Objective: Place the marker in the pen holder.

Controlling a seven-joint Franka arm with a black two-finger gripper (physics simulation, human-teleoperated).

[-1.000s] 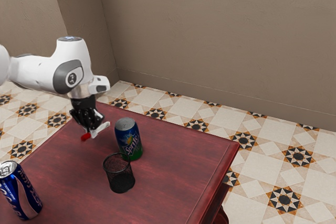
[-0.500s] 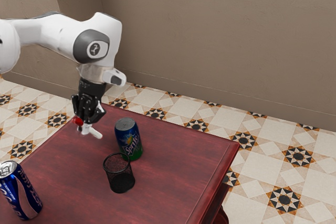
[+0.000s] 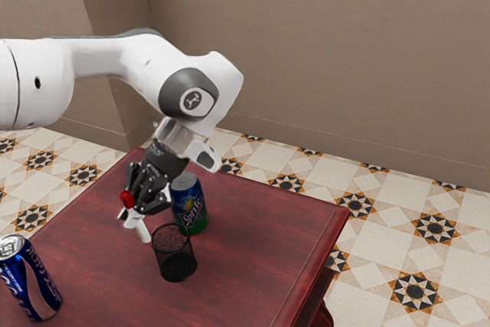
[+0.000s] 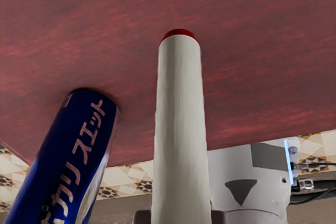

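- Gripper [image 3: 132,217], black, two-finger: closed on the marker, one finger to either side of it; carried above the table, beside the pen holder, on its side toward the exterior view's left.
- Marker [image 3: 143,232], white barrel, red end [image 3: 127,198]: held at a tilt, red end higher, white end lower and slanting toward the pen holder. White end near the rim, outside it. Barrel seen lengthwise in the wrist view, with red at its far end.
- Pen holder [image 3: 177,266], black mesh, round, open-topped: upright on the table.
- Sprite can [image 3: 194,212], blue and green: upright, just behind the pen holder as the exterior view has it; partly hidden by gripper and holder. Contact between can and holder: cannot be told.
- Blue can [image 3: 34,285], pale Japanese lettering: upright near the exterior view's lower left corner, well apart from the pen holder.
- Table [image 3: 253,266], dark red, wood-grained top.
- Floor [image 3: 390,227], cream tile with star motifs in black and orange.
- Wall [image 3: 321,59], plain, brownish.
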